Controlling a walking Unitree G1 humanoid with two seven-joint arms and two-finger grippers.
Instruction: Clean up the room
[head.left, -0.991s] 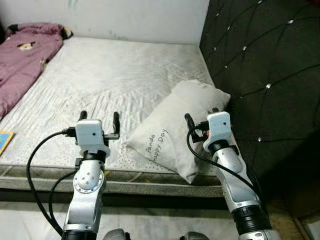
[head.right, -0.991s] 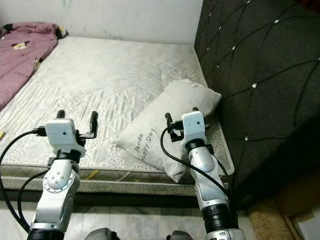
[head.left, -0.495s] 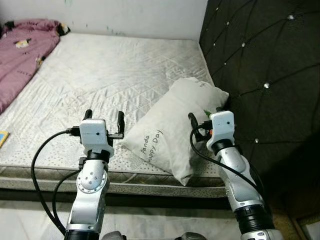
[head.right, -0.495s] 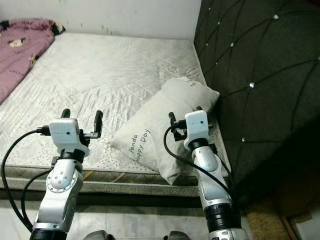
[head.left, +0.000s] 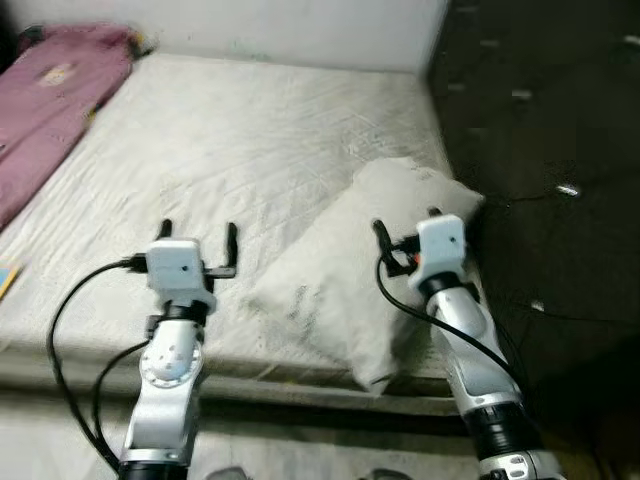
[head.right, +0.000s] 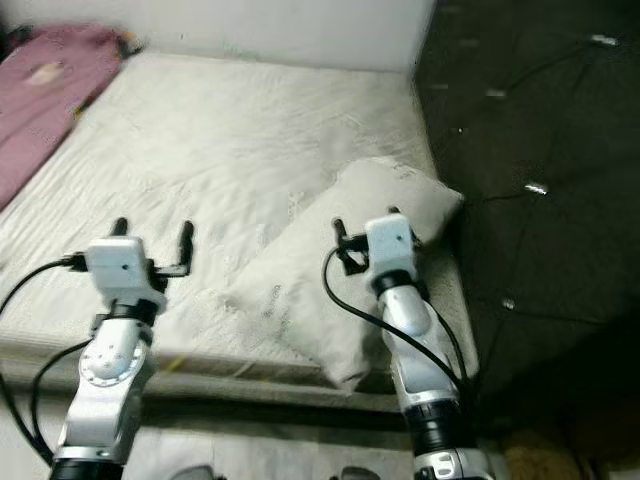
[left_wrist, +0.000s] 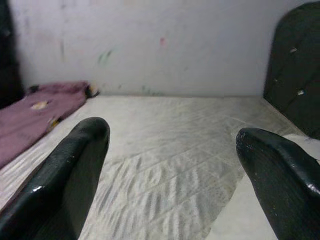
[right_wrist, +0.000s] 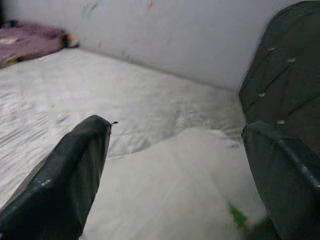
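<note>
In the upper left of the head views a purple blanket (head.left: 55, 110) lies bunched along the far left side of the bare, quilted white mattress (head.left: 250, 140), which fills the middle of the frame and runs back to a pale wall (head.right: 280, 25). At lower left, the left gripper (head.left: 197, 232) is raised over the near edge of the mattress with its two black fingers spread wide and nothing between them; its wrist view looks along those fingers (left_wrist: 70, 165) across the mattress toward the blanket and the wall. Just to the right of that gripper, at centre and lower centre, a white pillow (head.left: 340, 280) lies slantwise on the mattress, its near corner hanging slightly over the mattress edge and its far corner lying close to the headboard. The pillow sits between the two grippers, beside the left one and not visibly touching it. The right gripper (head.left: 405, 220) is held over the pillow's right-hand part, fingers wide apart and gripping nothing; in its wrist view the pillow (right_wrist: 170, 190) spreads close below the open fingers (right_wrist: 65, 175). On the right of the frame rises a dark tufted headboard (head.left: 540, 130) with small shiny studs. The head views are somewhat blurred.
</note>
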